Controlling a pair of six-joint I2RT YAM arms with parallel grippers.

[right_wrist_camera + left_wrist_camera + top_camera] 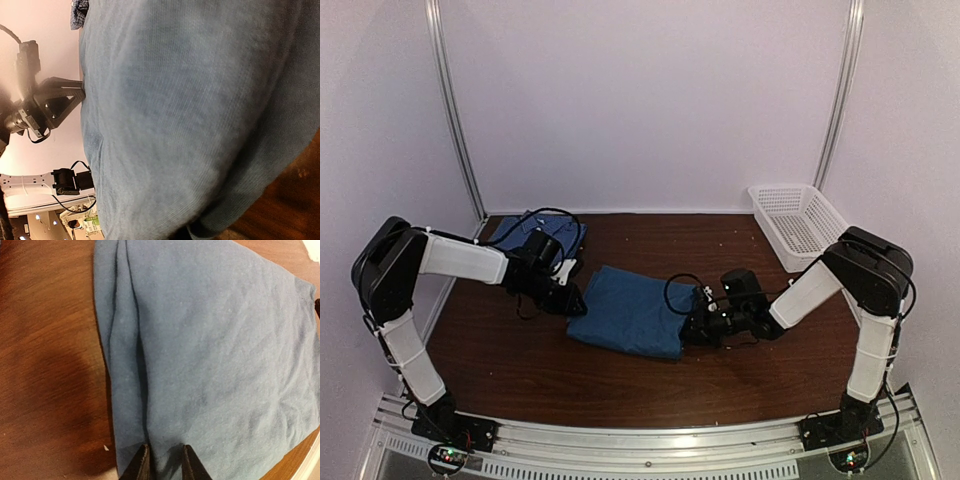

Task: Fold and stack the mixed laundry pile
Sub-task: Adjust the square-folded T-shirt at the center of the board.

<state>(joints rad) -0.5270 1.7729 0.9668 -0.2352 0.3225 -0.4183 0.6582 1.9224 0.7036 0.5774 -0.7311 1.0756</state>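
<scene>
The teal-blue t-shirt (630, 310) lies folded in the middle of the table. The blue-and-white checked shirt (545, 233) lies folded at the back left, and a corner of it shows in the right wrist view (79, 12). My left gripper (572, 298) is at the t-shirt's left edge. In the left wrist view its gripper (167, 462) is closing on a fold of the t-shirt (215, 355). My right gripper (698, 322) is at the t-shirt's right edge. There the t-shirt (185, 110) fills the right wrist view and hides the fingers.
A white lattice basket (800, 225) stands at the back right by the wall. The brown table (520, 370) shows bare wood in front of and beside the t-shirt. Walls and metal posts enclose the back and sides.
</scene>
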